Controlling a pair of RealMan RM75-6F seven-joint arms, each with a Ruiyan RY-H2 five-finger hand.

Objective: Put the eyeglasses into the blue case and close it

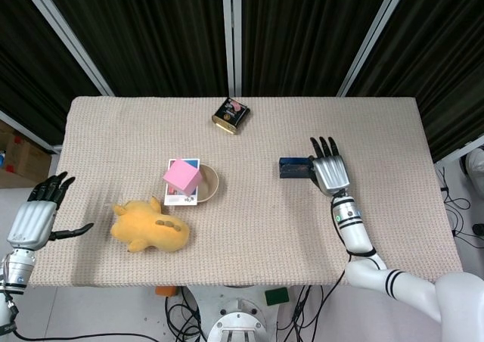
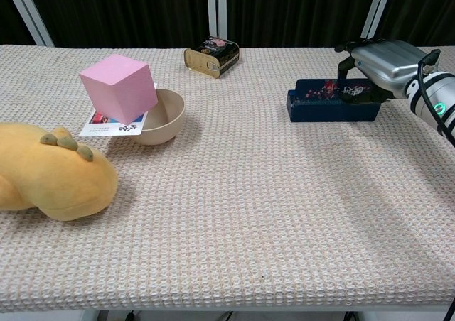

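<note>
Beige woven table (image 2: 234, 214). Far left, left hand (image 1: 34, 219) hangs off the edge, fingers spread, empty. Yellow plush (image 2: 50, 179), then pink cube (image 2: 117, 86) resting on a bowl (image 2: 167, 118); bowl's inside hidden. At right, blue case (image 2: 323, 102) w/ right hand (image 2: 380, 62) flat over it, fingers together. Lid looks nearly down; glasses not visible, prob. inside. Risk: uneven push slides case or pinches the frame.

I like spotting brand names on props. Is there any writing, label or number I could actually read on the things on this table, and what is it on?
None can be read with certainty.
Card under the pink cube: printed lines, too small to read.
Small tin at the far edge: picture label, lettering blurred.
Blue case under the right hand: patterned print, no legible words.
Green-ringed mark on the right wrist: too small to read.
</note>
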